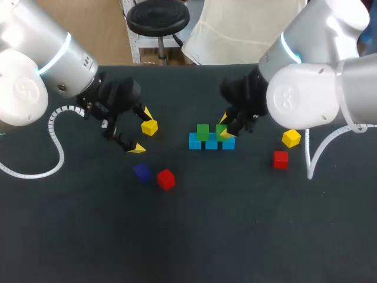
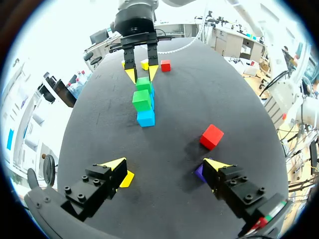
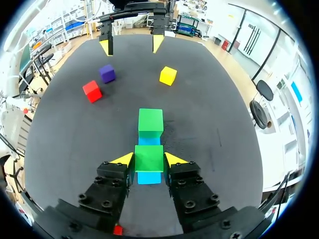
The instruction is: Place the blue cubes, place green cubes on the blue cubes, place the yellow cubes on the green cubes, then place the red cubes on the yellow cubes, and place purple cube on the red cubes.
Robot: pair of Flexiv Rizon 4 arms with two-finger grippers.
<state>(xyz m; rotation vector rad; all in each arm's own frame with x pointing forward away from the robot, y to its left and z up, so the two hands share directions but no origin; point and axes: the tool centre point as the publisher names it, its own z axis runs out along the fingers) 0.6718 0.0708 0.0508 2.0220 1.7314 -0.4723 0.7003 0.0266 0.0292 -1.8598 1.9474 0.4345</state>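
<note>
One green cube (image 3: 149,158) up on top of the blue cubes (image 1: 211,144), at the end of the row close to the right arm. Squeezed from both sides by the yellow tips of the right claw (image 3: 149,160), so held tight in there. The other green cube (image 1: 202,131) also up on the blue row, just beside the first one, with nothing gripping it. Three blue ones in that row, side by side with small gaps between, flat on the black table (image 1: 247,236), near its middle.

Out on the right arm's side of the row: a yellow cube (image 1: 291,138) and a red cube (image 1: 280,159), near each other. Both lying on the table, apart from the row.

Over on the other side: the left claw (image 2: 165,168), spread wide and holding nothing, hanging over the table. A second yellow cube (image 1: 149,127) right up by one of its yellow tips. The purple cube (image 1: 141,172) close by the other tip. A second red cube (image 1: 165,178) just beside the purple one. All three loose on the table, well apart from the blue row.
</note>
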